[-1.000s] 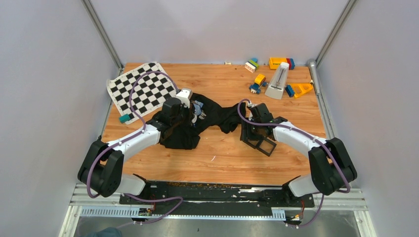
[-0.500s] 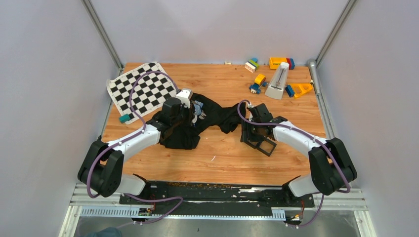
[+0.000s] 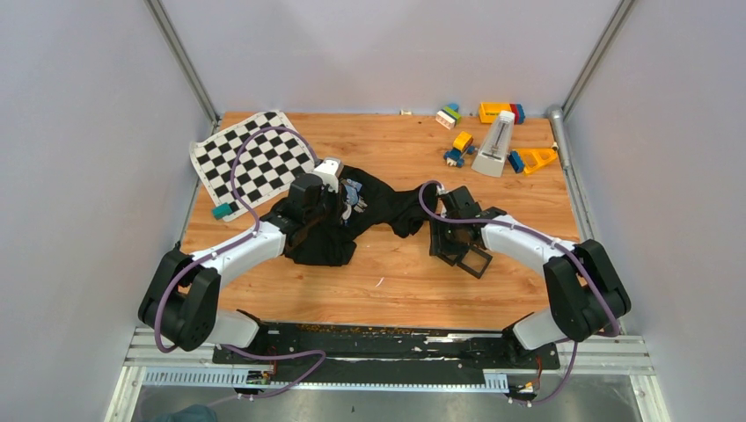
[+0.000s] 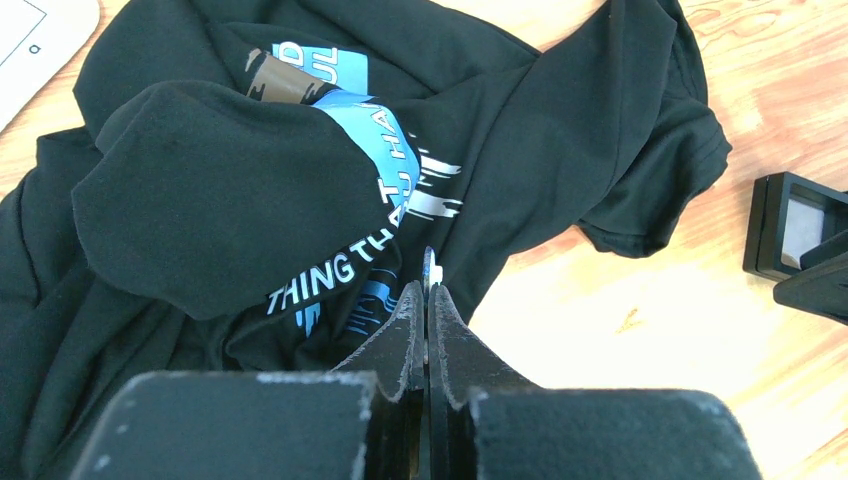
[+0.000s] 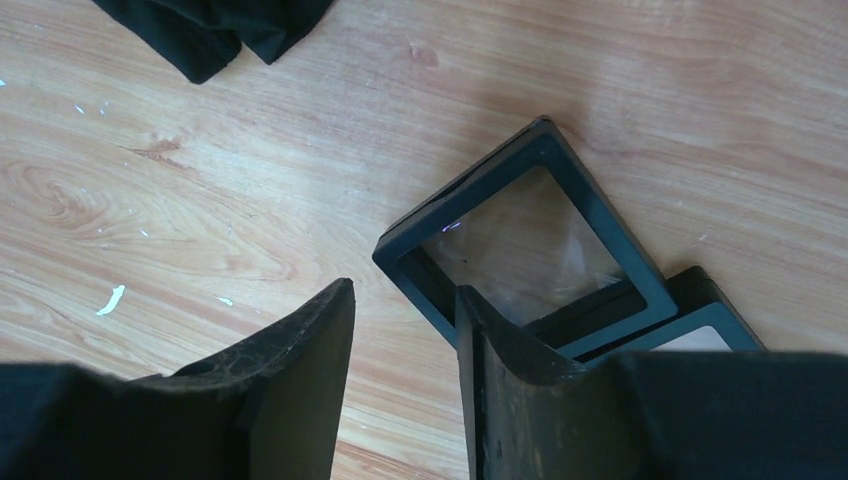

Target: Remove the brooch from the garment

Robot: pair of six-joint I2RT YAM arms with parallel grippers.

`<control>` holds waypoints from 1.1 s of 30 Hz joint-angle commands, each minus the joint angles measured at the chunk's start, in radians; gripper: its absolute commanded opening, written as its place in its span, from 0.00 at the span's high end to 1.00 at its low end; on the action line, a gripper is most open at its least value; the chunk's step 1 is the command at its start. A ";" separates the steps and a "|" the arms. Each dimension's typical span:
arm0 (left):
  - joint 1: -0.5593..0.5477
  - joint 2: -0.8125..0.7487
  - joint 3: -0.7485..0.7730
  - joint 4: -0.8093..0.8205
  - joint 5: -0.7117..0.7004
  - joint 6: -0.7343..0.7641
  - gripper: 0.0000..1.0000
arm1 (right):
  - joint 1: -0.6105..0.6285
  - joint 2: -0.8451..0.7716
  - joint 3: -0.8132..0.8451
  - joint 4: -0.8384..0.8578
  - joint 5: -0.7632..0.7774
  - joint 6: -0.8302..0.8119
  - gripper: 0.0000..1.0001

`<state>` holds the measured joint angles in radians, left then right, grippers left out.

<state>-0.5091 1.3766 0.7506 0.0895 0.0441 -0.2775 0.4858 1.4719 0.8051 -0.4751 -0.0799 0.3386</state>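
A: See the brooch [image 4: 431, 266] anywhere?
B: Yes. Tiny and white, seen from its thin side, right over the lower edge of the shirt [image 4: 220, 200], next to the blue and white words [image 4: 330, 275].
A: Held by anything?
B: Pinched at the very tip of the left gripper [image 4: 427, 288], both fingers pressed together on it.
A: Off the shirt already?
B: Hard to say. Might be pinned to the cloth under it, might be just lifted. Too small and too thin from this side to be sure.
A: And the right gripper [image 5: 405, 292]?
B: Fingers apart, holding nothing. Hanging off to the shirt's right side, above two black frames [image 5: 455, 205] on the wooden table [image 3: 396, 281].
A: So how much done?
B: Grabbing part done, by the look of it. Pulling free and carrying away from the shirt left to do, probably.
A: Anything to watch for?
B: Soft cloth coming up with the pin. Maybe needs holding down near the brooch.
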 commanded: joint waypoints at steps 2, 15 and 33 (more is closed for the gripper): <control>0.000 0.007 0.017 0.019 0.007 0.026 1.00 | 0.022 0.000 0.024 0.011 -0.009 0.013 0.62; 0.000 0.002 0.018 0.014 0.004 0.030 1.00 | 0.028 -0.021 0.025 0.005 -0.018 0.010 0.78; -0.016 -0.073 0.036 -0.068 -0.067 0.054 1.00 | 0.061 0.039 0.056 -0.008 0.003 -0.003 0.82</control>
<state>-0.5179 1.3579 0.7509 0.0391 0.0216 -0.2527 0.5362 1.5017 0.8154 -0.4763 -0.0944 0.3454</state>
